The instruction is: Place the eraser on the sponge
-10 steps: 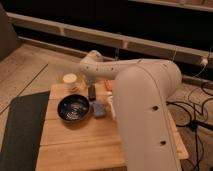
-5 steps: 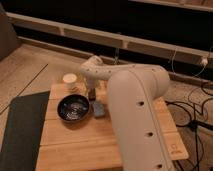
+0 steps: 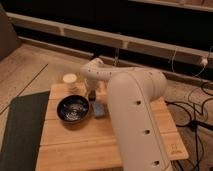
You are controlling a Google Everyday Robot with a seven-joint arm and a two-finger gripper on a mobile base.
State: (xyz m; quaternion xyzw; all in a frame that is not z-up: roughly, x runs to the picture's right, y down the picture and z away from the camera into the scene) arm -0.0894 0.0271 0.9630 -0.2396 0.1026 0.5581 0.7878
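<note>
The sponge (image 3: pixel 100 109), a small blue-grey pad, lies on the wooden table (image 3: pixel 75 142) just right of the black bowl. A small dark block, the eraser (image 3: pixel 92 95), shows directly behind the sponge at the end of my arm. My gripper (image 3: pixel 93 90) is right at the eraser, reaching in from the front right of the table and pointing nearly straight down. The eraser sits a little behind and above the sponge; I cannot tell whether the two touch.
A black bowl (image 3: pixel 73 109) stands left of the sponge, and a pale cup (image 3: pixel 70 80) is at the table's back left corner. My bulky white arm link (image 3: pixel 137 120) covers the table's right half. A dark mat (image 3: pixel 20 130) lies left of the table, and cables (image 3: pixel 192 107) trail on the floor to the right.
The large arm link has swung slightly left and nearer the camera. The gripper end has stayed by the eraser behind the sponge.
</note>
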